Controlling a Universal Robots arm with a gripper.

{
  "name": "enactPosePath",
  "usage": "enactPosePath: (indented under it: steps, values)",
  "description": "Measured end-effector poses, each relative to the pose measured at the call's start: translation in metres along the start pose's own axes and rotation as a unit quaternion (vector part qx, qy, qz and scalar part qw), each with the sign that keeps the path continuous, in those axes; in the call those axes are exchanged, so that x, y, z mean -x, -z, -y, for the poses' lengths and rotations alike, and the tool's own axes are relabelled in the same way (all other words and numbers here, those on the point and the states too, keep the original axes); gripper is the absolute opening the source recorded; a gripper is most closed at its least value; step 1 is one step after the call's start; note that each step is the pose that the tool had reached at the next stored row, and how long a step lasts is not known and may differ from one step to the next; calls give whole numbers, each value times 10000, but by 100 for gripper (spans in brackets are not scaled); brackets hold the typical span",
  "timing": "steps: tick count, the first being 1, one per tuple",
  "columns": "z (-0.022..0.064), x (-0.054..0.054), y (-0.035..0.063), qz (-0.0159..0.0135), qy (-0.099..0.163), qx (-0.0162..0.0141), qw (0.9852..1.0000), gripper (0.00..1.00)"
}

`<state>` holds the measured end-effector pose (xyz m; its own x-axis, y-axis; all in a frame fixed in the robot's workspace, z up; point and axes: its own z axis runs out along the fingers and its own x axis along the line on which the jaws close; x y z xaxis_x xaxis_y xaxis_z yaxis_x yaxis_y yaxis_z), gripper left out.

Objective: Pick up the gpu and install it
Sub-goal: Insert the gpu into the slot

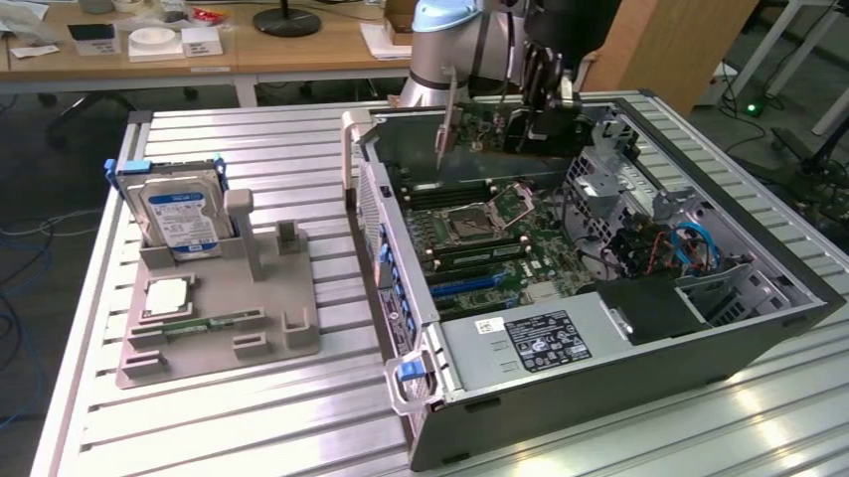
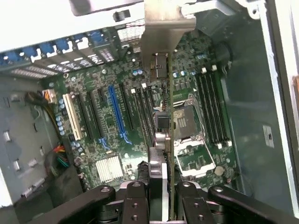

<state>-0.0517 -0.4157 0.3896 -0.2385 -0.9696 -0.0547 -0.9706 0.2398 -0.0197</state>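
Hanging over the open PC case [image 1: 637, 358], my gripper [image 2: 163, 186] is partway closed, pinching the gpu [image 2: 161, 135] edge-on. The card's thin and green, with a silver bracket [image 2: 163, 32] on the far end. The wrist view shows the motherboard's blue slot [image 2: 117, 112] beyond it. The exterior view has the hard drive [image 1: 183, 219] outside on a grey stand [image 1: 199, 348].

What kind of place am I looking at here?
Probably a robotics lab or test workshop: a robot arm holds a gpu over an open computer case on a slatted metal bench, with office desks behind.
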Motion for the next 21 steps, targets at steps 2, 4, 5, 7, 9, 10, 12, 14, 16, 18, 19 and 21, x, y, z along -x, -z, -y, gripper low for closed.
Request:
enactPosePath:
  steps: [2, 4, 5, 7, 9, 10, 12, 14, 16, 18, 19, 21]
  values:
    - [0, 0, -6, 6, 147, -2, 9999, 28]
    - [1, 0, -10, 10, 264, -6, 9997, 28]
    - [1, -1, -13, 13, 329, -8, 9995, 28]
    - [0, -1, -17, 17, 456, -7, 9990, 28]
    - [0, -1, -26, 21, 556, -3, 9984, 28]
    - [0, -1, -29, 21, 598, -1, 9982, 28]
    - [4, -1, -37, 23, 694, 5, 9976, 28]
    - [5, -1, -49, 25, 757, 8, 9971, 28]
    - [4, -2, -57, 25, 794, 10, 9968, 28]
    - [5, -2, -57, 24, 796, 10, 9968, 28]
    - [5, -2, -57, 25, 797, 10, 9968, 28]
    - [5, -2, -58, 25, 797, 10, 9968, 28]
